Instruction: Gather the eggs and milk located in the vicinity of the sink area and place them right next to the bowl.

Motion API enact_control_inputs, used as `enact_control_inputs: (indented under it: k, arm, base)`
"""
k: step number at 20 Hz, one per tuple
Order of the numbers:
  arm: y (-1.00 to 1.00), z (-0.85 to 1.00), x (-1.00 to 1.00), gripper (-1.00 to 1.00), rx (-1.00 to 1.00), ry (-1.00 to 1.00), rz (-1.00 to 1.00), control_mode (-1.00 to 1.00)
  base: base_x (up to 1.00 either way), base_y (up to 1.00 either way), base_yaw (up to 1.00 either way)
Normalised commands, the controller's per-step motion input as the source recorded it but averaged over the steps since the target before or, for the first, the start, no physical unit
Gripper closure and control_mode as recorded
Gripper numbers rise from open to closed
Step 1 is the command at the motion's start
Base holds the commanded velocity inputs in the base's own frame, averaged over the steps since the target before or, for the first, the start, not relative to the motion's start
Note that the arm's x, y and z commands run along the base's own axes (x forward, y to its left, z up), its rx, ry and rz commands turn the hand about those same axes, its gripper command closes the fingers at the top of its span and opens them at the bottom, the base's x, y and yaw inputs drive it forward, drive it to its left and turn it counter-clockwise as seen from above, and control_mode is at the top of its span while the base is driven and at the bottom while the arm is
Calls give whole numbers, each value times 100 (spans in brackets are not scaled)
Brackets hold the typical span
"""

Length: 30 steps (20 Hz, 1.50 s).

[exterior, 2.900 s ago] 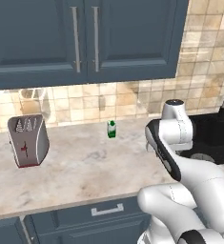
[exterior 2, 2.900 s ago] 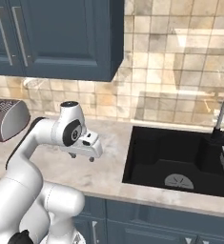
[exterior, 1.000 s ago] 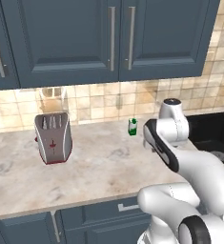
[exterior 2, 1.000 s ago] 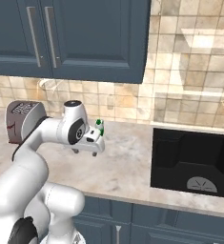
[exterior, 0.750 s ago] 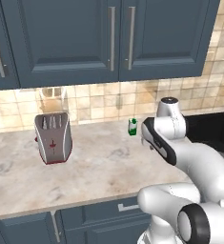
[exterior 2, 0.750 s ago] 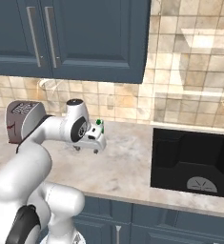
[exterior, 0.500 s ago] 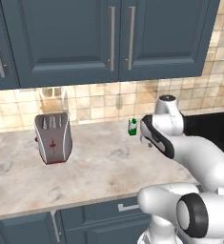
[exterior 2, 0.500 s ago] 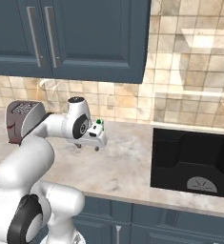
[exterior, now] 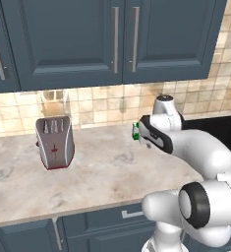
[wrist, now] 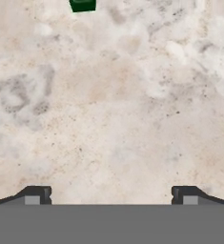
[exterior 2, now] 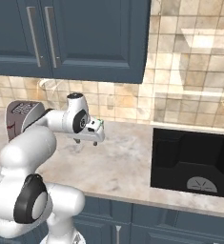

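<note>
From here I see the marble counter (exterior: pixel 102 172) running wide under dark blue wall cabinets (exterior: pixel 112 39), tiled backsplash behind, and the black sink (exterior 2: pixel 192 164) set into the counter off to the arm's right, basin long axis running along the counter edge. A small green-and-white carton (exterior: pixel 135 131), probably the milk, stands upright by the backsplash, long axis vertical, partly hidden behind the arm's wrist in the left base view; in the right base view a bit of green (exterior 2: pixel 98 123) shows just past the hand; in the hand view a green scrap (wrist: pixel 83 5) sits at the top edge, well apart from the tips. No eggs or bowl that I can make out. A silver toaster (exterior: pixel 54 141) with a red mark stands upright well left of the arm, slots up, nothing between it and the carton but bare counter. My arm is folded forward with the forearm roughly level, hand pointing down at the counter, gripper (wrist: pixel 108 195) hovering over bare marble, fingertips (wrist: pixel 36 194) spread wide apart with nothing between them
</note>
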Motion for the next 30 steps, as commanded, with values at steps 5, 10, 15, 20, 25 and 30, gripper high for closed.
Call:
enact_control_inputs:
  k: [5, 10, 15, 20, 25, 30]
  arm:
    - [1, 0, 26, -100, 0, -2, 0, -100]
    - [0, 1, 10, -100, 0, -8, 1, -100]
    - [2, 0, 6, -100, 1, -10, 1, -100]
    - [0, 3, 0, -100, 2, -12, 0, -100]
    - [0, 17, 3, -100, 0, -2, 0, -100]
    - [0, 10, 19, -100, 0, 0, 0, -100]
  base:
    - [0, 0, 0]
    - [0, 0, 0]
    - [0, 0, 0]
    - [0, 0, 0]
    - [0, 0, 0]
    - [0, 0, 0]
